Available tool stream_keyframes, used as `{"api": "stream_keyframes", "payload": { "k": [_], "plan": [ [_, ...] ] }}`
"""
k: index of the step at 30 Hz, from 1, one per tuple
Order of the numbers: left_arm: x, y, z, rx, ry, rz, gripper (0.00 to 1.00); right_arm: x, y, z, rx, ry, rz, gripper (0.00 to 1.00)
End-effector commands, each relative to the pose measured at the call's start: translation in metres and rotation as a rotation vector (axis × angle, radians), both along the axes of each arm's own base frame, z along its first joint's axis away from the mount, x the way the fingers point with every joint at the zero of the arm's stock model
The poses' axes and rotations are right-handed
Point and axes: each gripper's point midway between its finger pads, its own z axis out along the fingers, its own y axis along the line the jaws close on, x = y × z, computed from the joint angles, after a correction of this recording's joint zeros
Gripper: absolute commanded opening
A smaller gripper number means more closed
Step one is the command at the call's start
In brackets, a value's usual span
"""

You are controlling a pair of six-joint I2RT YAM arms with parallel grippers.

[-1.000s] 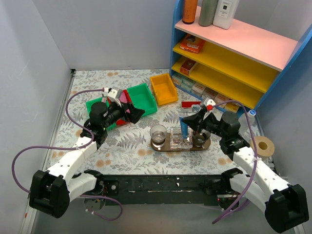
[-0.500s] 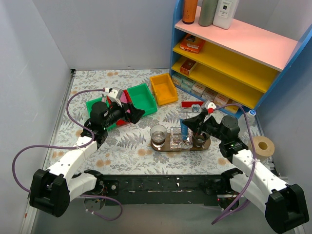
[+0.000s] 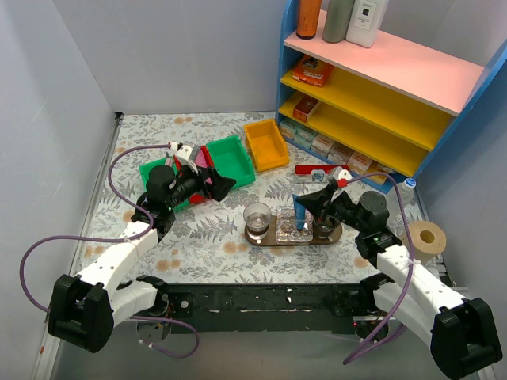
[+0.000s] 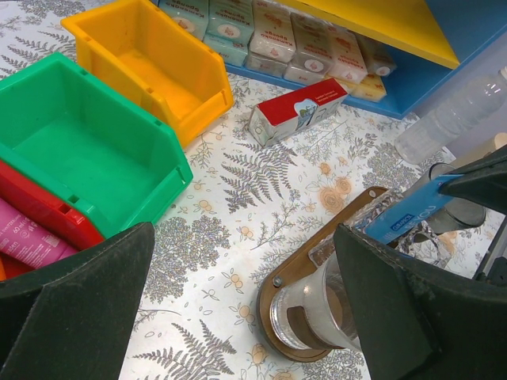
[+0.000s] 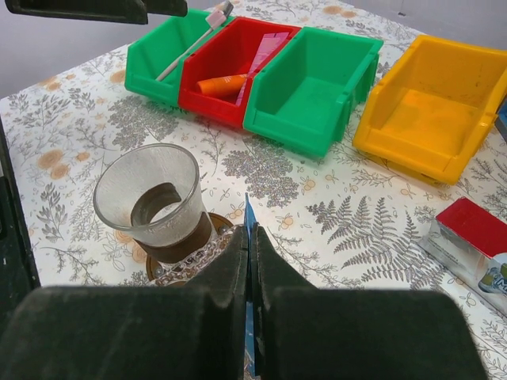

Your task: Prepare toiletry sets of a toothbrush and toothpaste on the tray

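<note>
The dark-brown oval tray (image 3: pixel 269 238) lies at table centre, also in the left wrist view (image 4: pixel 274 294). It carries a clear cup (image 3: pixel 257 217), a cut-glass holder (image 3: pixel 287 225) and another cup (image 3: pixel 325 225). My right gripper (image 3: pixel 306 203) is shut on the blue toothpaste tube (image 3: pixel 298 209), held upright over the holder. The right wrist view shows the tube (image 5: pixel 249 212) edge-on between the shut fingers (image 5: pixel 230 261). The pink toothpaste (image 5: pixel 267 49) lies in the red bin (image 5: pixel 207 101). My left gripper (image 3: pixel 219 186) is open and empty beside the bins. A toothbrush (image 5: pixel 190 44) lies in the far green bin.
A green bin (image 3: pixel 230 159) and a yellow bin (image 3: pixel 265 145) stand behind the tray. A red-and-white box (image 4: pixel 298 111) lies near the blue shelf unit (image 3: pixel 380 87). An orange tube (image 5: pixel 222 83) is in the red bin. A tape roll (image 3: pixel 430 237) sits at the right.
My right arm has shifted slightly right and nearer, the blue tube still upright over the tray's middle. The left arm has not moved.
</note>
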Motion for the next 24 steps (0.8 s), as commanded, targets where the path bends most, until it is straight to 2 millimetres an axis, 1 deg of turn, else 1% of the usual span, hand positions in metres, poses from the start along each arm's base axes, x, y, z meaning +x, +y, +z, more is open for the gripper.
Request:
{"api": "stream_keyframes", "payload": {
  "k": [1, 24],
  "plan": [
    [0.0, 0.0, 0.008, 0.007, -0.032, -0.011, 0.98, 0.003, 0.001, 0.021, 0.045, -0.094, -0.009, 0.01],
    [0.001, 0.001, 0.008, 0.011, -0.032, -0.007, 0.98, 0.003, 0.0, 0.008, 0.056, -0.096, -0.019, 0.01]
  ]
}}
